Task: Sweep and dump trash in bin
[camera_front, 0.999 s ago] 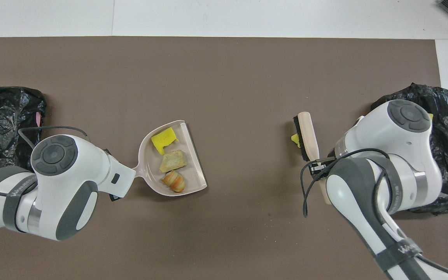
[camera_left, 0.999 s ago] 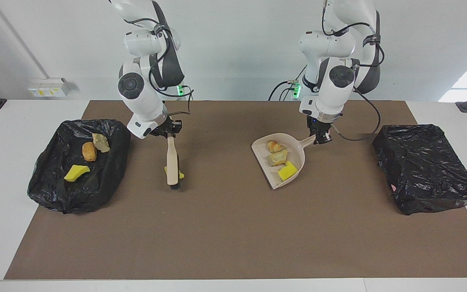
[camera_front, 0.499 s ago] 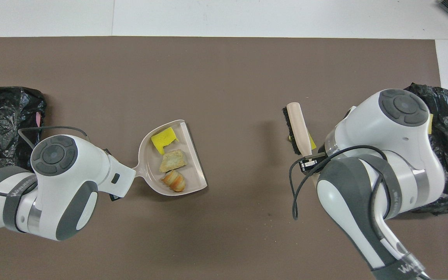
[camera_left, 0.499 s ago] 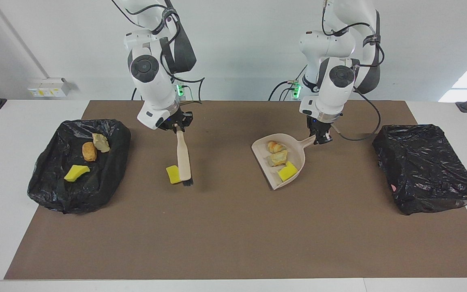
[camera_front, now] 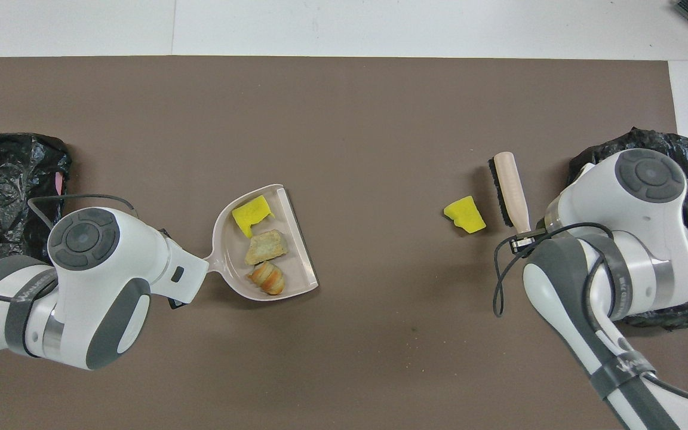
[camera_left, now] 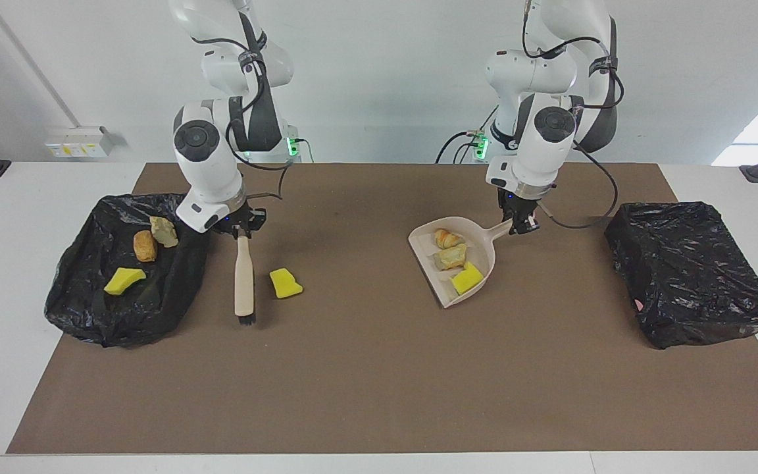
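Yellow foam, a lone sponge chunk (camera_left: pixel 285 283), lay on the brown mat (camera_left: pixel 379 395) just beside the brush (camera_left: pixel 244 280), toward the right arm's end of the table, well apart from the dustpan (camera_left: pixel 456 258). The right gripper (camera_left: pixel 239 227) pinched the brush handle; the left gripper (camera_left: pixel 522 227) was clamped on the dustpan handle, with three trash pieces (camera_left: pixel 454 260) in the pan. Three more pieces (camera_left: pixel 142 253) sat in the open bin (camera_left: pixel 89 309) near the brush. The brush's long axis ran away from the robots, bristle end farthest. A sweep at that range could send the light chunk skidding wide of the pan's mouth, or rolling under the bristles.
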`<act>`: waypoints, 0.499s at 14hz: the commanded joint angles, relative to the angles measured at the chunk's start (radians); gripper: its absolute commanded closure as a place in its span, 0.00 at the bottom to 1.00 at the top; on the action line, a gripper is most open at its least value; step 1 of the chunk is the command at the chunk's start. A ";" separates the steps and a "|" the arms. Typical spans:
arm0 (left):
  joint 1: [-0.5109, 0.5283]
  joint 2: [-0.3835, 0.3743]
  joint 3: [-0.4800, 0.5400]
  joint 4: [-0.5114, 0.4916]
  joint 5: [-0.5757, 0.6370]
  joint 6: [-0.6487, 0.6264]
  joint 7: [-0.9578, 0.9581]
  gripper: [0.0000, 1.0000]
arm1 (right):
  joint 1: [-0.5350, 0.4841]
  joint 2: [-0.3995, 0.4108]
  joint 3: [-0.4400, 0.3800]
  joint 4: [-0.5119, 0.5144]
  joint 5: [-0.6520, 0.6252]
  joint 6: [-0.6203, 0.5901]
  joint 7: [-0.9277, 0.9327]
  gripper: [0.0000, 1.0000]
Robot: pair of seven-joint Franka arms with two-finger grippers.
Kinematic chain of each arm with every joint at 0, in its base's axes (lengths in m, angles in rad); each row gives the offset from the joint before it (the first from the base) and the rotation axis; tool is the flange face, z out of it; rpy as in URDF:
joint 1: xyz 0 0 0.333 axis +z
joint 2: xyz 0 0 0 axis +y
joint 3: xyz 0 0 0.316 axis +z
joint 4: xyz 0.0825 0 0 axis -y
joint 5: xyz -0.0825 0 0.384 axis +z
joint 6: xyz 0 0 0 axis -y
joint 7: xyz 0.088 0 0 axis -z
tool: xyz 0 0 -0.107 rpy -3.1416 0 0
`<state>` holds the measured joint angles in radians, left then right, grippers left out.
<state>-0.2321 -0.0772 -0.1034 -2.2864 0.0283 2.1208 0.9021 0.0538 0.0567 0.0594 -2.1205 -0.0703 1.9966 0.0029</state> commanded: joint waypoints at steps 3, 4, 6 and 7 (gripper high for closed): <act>-0.012 -0.023 0.010 -0.025 0.010 0.022 -0.019 1.00 | 0.058 0.001 0.016 -0.107 -0.002 0.114 0.046 1.00; -0.012 -0.019 0.010 -0.025 0.009 0.022 -0.025 1.00 | 0.086 0.003 0.016 -0.105 -0.002 0.116 0.087 1.00; -0.012 -0.018 0.010 -0.027 0.009 0.025 -0.037 1.00 | 0.165 0.011 0.017 -0.101 0.044 0.117 0.156 1.00; -0.012 -0.018 0.010 -0.027 0.010 0.027 -0.037 1.00 | 0.205 0.017 0.017 -0.096 0.079 0.117 0.184 1.00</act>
<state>-0.2321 -0.0771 -0.1034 -2.2894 0.0283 2.1218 0.8870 0.1962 0.0643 0.0732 -2.2099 -0.0431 2.0908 0.1323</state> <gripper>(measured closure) 0.687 0.731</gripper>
